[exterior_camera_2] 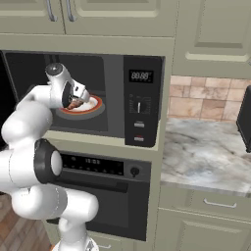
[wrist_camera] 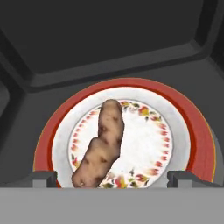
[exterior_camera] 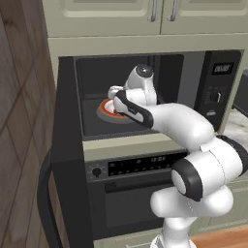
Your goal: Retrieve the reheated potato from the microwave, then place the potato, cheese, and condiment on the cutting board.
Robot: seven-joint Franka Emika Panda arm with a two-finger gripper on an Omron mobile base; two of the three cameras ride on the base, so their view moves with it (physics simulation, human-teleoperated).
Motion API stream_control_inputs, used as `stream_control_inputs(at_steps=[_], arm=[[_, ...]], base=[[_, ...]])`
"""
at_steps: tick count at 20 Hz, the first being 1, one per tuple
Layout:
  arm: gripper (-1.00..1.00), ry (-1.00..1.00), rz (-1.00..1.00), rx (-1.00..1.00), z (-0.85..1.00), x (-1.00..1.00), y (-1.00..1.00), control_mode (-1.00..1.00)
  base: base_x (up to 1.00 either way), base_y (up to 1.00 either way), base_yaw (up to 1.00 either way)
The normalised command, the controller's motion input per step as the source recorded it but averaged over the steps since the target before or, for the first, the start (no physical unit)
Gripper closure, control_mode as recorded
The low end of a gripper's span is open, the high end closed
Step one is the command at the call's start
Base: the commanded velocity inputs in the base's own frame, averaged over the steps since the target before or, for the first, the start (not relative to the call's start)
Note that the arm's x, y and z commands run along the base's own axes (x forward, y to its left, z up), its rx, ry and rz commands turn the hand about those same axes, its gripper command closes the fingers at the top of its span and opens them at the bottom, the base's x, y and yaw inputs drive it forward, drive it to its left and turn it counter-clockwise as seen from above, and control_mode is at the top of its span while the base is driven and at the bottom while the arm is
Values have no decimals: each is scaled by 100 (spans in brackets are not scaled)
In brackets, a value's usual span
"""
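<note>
The microwave (exterior_camera: 220,92) stands with its door (exterior_camera: 68,145) swung wide open to the left. Inside, a lumpy brown potato (wrist_camera: 103,144) lies lengthwise on a white, red-rimmed plate (wrist_camera: 188,127). My gripper (wrist_camera: 112,178) has reached into the cavity and hangs just above the potato, open, with one fingertip on each side and nothing between them. From the right base view the gripper (exterior_camera_2: 76,100) sits over the plate (exterior_camera_2: 95,105), with a bit of the potato (exterior_camera_2: 74,105) under it. The cheese, condiment and cutting board are out of view.
A knobbed black oven (exterior_camera_2: 112,196) is built in below the microwave. The microwave's control panel (exterior_camera_2: 139,98) is at its right. A marble counter (exterior_camera_2: 206,152) runs to the right, with a dark appliance (exterior_camera_2: 244,117) at its far edge. Cabinets hang above.
</note>
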Motion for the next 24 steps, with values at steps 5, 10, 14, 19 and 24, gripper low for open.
stream_control_inputs(at_steps=[5,10,14,19,24], arm=[[-100,3,0,-2,-35,28,15,-100],[-100,3,0,-1,-34,34,6,-100],[-100,1,1,0,-28,36,1,-100],[-100,0,1,-1,-21,34,5,-100],[100,0,1,-2,-13,18,9,-100]], base=[[0,0,0],[0,0,0],[0,0,0],[0,0,0],[0,0,0]])
